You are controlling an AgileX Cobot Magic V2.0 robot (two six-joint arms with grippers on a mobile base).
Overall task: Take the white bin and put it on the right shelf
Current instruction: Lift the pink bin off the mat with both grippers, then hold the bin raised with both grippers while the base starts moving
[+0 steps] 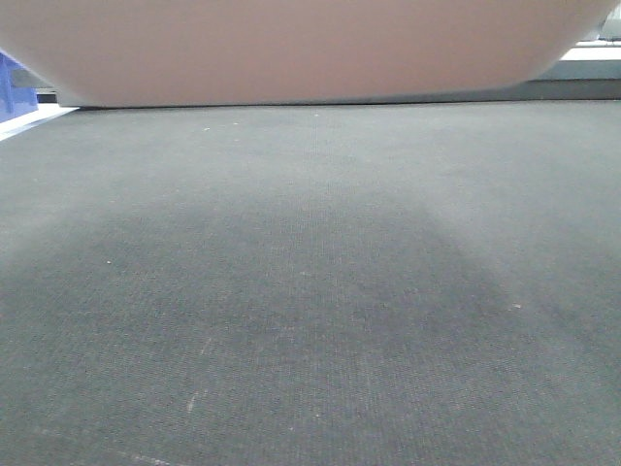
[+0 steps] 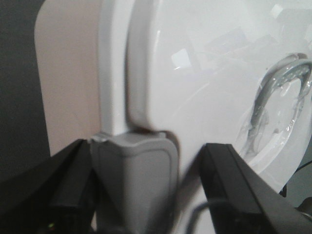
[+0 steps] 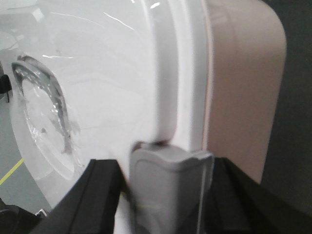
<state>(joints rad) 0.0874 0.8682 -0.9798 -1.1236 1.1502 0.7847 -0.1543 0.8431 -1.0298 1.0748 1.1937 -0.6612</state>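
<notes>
**Both hands at the latches of the white bin**

My left gripper (image 2: 146,192) straddles a grey latch (image 2: 134,180) at the edge of the glossy lid (image 2: 204,97). One finger (image 2: 68,185) touches the latch and a sliver shows beside the other, so I cannot tell if I am clamped. My right gripper (image 3: 165,195) is closed on the second grey latch (image 3: 170,187), black fingers against both its sides. The white bin (image 1: 291,49) fills the top of the front view, above the dark grey mat (image 1: 310,291). A blue crate (image 1: 15,87) peeks in at the left.
</notes>
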